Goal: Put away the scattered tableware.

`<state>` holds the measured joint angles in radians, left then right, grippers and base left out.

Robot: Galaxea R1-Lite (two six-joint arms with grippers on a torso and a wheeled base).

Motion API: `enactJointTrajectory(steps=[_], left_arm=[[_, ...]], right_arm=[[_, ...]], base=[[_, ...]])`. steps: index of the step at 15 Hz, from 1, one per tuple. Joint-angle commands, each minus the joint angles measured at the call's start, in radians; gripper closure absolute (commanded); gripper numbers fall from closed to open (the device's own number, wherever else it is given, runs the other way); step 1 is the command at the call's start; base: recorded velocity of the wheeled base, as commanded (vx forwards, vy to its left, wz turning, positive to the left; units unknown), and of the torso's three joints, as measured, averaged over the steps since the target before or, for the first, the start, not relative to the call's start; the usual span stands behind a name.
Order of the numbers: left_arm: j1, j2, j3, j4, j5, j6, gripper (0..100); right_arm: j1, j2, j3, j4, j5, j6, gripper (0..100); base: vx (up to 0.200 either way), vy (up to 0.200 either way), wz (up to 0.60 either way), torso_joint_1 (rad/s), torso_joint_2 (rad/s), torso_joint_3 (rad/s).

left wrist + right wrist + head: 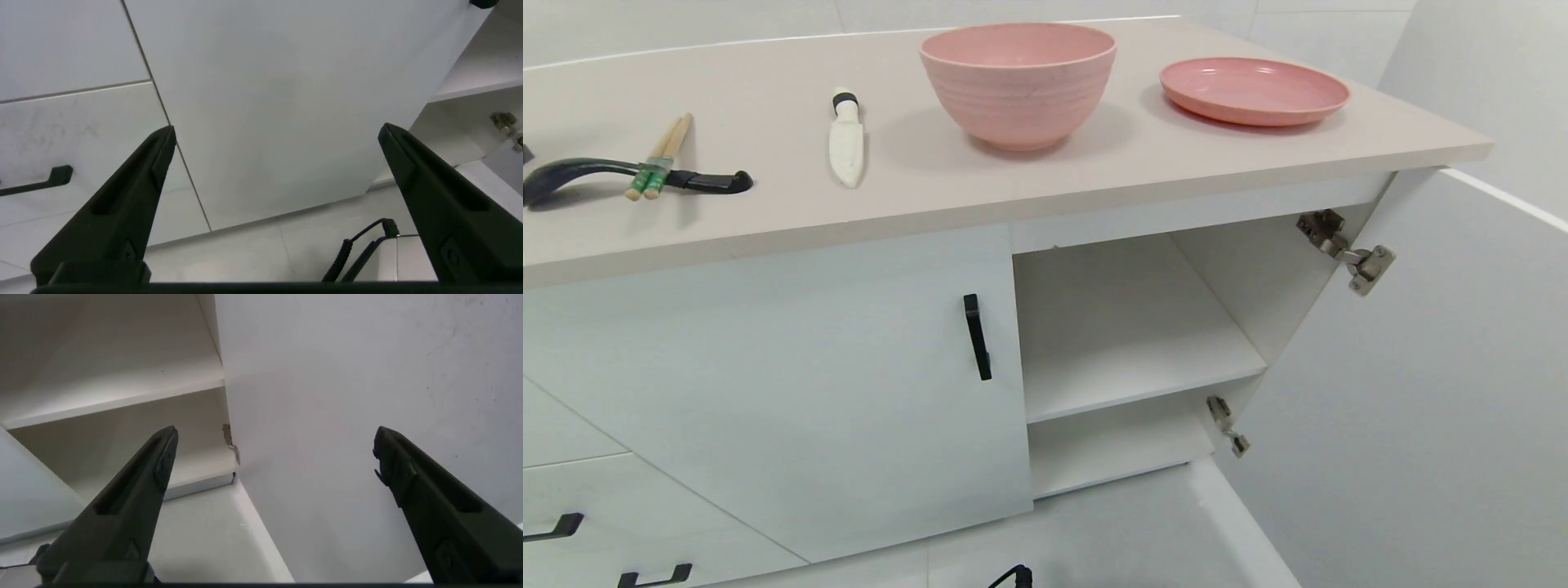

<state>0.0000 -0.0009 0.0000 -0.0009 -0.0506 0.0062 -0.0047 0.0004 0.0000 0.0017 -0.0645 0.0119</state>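
Observation:
On the beige countertop (1176,163) stand a pink bowl (1018,82) and, to its right, a pink plate (1254,90). A white knife with a black band (845,139) lies left of the bowl. Further left a pair of chopsticks (660,155) rests across a black ladle (621,173). My left gripper (278,135) is open and low, facing the shut white cabinet door (286,98). My right gripper (274,437) is open too, low beside the swung-out door (376,400), with nothing between its fingers.
The right cabinet compartment stands open, with a bare upper shelf (1127,343) and a lower one (1111,445). Its door (1445,384) hangs out to the right on metal hinges (1347,249). The left door has a black handle (977,336). Drawers with black handles (556,527) sit lower left.

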Motion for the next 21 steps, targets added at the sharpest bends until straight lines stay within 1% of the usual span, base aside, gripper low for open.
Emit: enactJointTrajectory(steps=[1,5,8,10,17,20,21], left_arm=[[0.0,0.002,0.0,-0.001,0.0,0.0,0],[0.0,0.002,0.0,-0.001,0.002,-0.006,0],[0.0,0.002,0.0,-0.002,0.012,-0.02,0],[0.0,0.002,0.0,-0.002,0.014,-0.022,0],[0.0,0.002,0.0,-0.002,0.012,-0.023,0],[0.0,0.001,0.0,-0.002,0.012,-0.023,0],[0.0,0.001,0.0,-0.002,0.012,-0.023,0]], right_arm=[[0.0,0.0,0.0,0.0,0.0,0.0,0],[0.0,0.0,0.0,0.0,0.002,0.0,0],[0.0,0.0,0.0,0.0,0.0,0.0,0],[0.0,0.0,0.0,0.0,0.0,0.0,0],[0.0,0.0,0.0,0.0,0.0,0.005,0],[0.0,0.0,0.0,0.0,0.0,0.005,0],[0.0,0.0,0.0,0.0,0.0,0.005,0]], base=[[0.0,0.0,0.0,0.0,0.0,0.0],[0.0,0.0,0.0,0.021,-0.03,-0.009],[0.0,0.0,0.0,0.196,-0.08,-0.08],[0.0,0.0,0.0,0.251,-0.2,-0.2],[0.0,0.0,0.0,0.22,-0.58,-0.208],[0.0,0.0,0.0,0.097,-0.49,-0.224],[0.0,0.0,0.0,0.3,-0.48,-0.227]])
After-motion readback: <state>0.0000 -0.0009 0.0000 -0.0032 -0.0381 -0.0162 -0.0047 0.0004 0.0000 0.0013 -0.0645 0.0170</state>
